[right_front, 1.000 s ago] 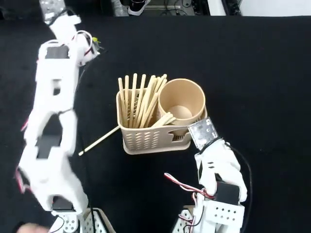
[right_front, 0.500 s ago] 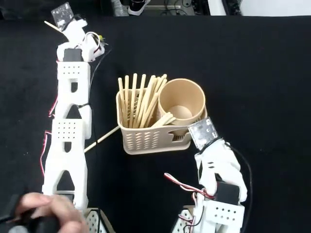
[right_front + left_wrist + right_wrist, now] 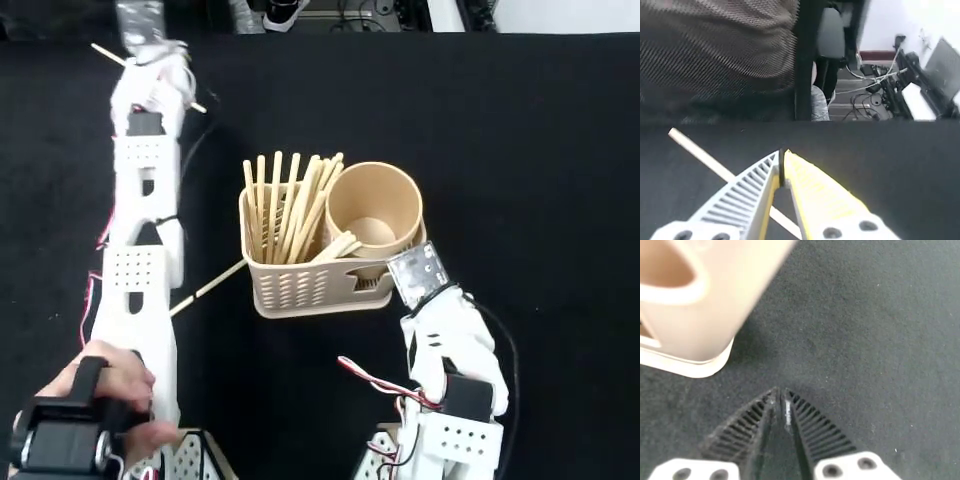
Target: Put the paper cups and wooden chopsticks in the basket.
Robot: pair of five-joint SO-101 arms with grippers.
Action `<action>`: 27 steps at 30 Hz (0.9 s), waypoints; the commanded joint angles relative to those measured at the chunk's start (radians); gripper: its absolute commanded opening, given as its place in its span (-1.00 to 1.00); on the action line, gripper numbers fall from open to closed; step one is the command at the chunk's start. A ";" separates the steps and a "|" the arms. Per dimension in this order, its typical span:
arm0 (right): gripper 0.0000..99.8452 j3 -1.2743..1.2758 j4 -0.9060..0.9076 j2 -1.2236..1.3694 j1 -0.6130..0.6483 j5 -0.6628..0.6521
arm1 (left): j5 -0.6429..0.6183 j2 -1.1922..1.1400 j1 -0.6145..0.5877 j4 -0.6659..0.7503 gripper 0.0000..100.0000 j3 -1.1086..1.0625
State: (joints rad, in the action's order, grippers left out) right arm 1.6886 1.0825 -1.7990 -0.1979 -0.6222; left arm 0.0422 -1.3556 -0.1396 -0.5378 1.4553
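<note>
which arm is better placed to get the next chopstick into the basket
Left. The left gripper is shut on a thin wooden chopstick, so it only needs to carry it over. The right gripper sits shut and empty beside the beige slotted plastic basket.

White shells. Left arm [image 3: 140, 200]: perforated panels. Right arm [image 3: 450, 340], beside the basket [image 3: 300, 288]: red-white wires [image 3: 375, 381]. Left gripper [image 3: 781, 152]: one white finger, one yellow. Right gripper [image 3: 780, 391]: black ribbed fingers [image 3: 815, 432].

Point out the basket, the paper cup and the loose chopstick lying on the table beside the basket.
basket [image 3: 305, 290], high view, slotted front wall.
paper cup [image 3: 375, 198], high view, inner wall.
chopstick on the table [image 3: 210, 286], high view, middle of its shaft.
</note>
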 commanded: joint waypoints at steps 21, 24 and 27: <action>-0.98 -0.002 0.003 -0.041 0.005 -0.006 | 0.060 0.026 0.007 -0.261 -0.93 -0.062; -0.98 -0.002 0.003 -0.041 0.005 -0.006 | 0.058 0.026 0.013 -0.358 -0.93 -0.053; -0.98 -0.002 0.003 -0.041 0.005 -0.008 | 0.058 0.026 0.016 -0.419 -0.93 -0.053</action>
State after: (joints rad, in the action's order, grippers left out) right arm 1.6886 1.0825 -1.7990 -0.1979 -0.6222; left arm 0.0944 -1.3571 -0.1381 -0.8876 1.3449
